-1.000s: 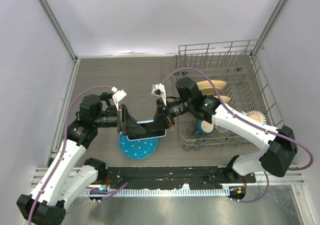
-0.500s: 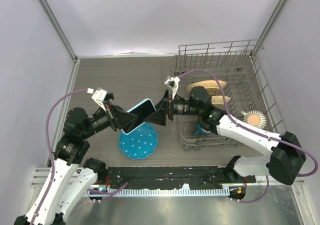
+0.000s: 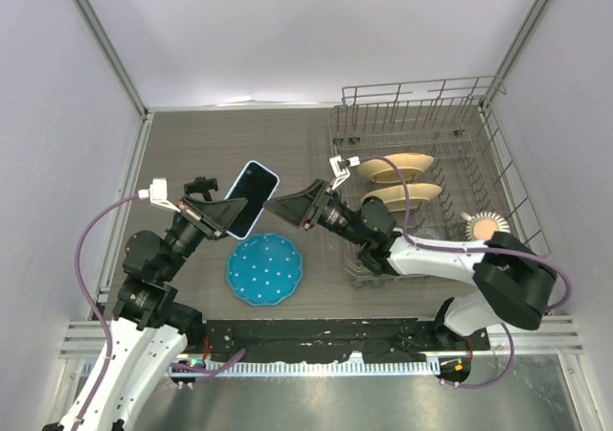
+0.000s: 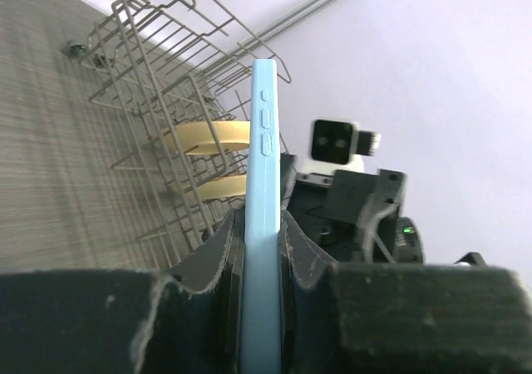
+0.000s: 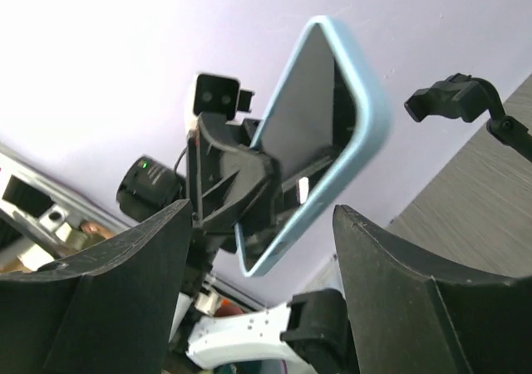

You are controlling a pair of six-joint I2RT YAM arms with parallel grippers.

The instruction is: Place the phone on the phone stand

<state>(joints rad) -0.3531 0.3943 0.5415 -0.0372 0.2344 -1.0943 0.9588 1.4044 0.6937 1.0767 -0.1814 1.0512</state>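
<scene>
1. Since a second ago the phone (image 3: 252, 197) has come up higher above the blue dotted plate (image 3: 265, 271), where the right tool was holding it and the left was closing on it. Now it is hanging tilted in the air above the plate's far-left edge, and the right arm has let go.
2. On the left, the left tool (image 4: 263, 234) is clenching the phone's lower end, with one finger on each flat face. The left wrist view is showing the phone edge-on, its side buttons clear of the grip.
3. I am judging the phone to be light, stiff and flat, but glass-fronted and slick in its smooth case. Held by one end only, it is likely to pivot or slide if I swing it quickly.
4. A hold across the flat faces nearer the middle, keeping off the buttons, would be steadier.
5. Just right of the phone, the right tool (image 3: 290, 205) is standing open and empty, its fingers apart from the case.
6. Further right, the dish rack (image 3: 460, 115) is sitting on the desk (image 3: 220, 144).
7. I am finding the black phone stand behind the left tool.
</scene>
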